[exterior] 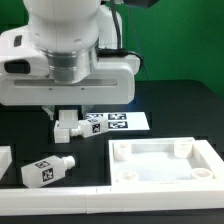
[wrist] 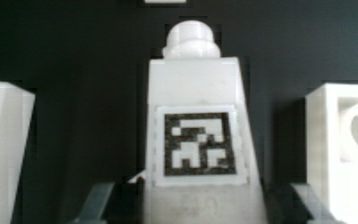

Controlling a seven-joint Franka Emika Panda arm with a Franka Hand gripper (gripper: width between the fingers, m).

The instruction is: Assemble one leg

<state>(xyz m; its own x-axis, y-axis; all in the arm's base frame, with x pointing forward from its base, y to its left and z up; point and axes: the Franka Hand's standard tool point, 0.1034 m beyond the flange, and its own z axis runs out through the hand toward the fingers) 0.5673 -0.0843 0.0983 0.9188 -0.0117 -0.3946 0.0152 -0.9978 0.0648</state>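
One leg [wrist: 197, 90] lies between my gripper's [wrist: 208, 206] fingers in the wrist view, its tag facing the camera and its narrow stub pointing away. The jaws stand on either side of it and are closed on it, so the gripper is holding it. In the exterior view my gripper [exterior: 66, 121] is holding this leg [exterior: 68, 130], next to the marker board [exterior: 118, 122]. A second leg [exterior: 50, 169] lies on the black table nearer the exterior view's left, tag up.
The large white tray-like panel [exterior: 150, 150] with round corner sockets lies at the exterior view's right; its edge shows in the wrist view [wrist: 345, 120]. A white part [exterior: 4, 160] sits at the left edge. A white strip [exterior: 60, 190] runs along the front.
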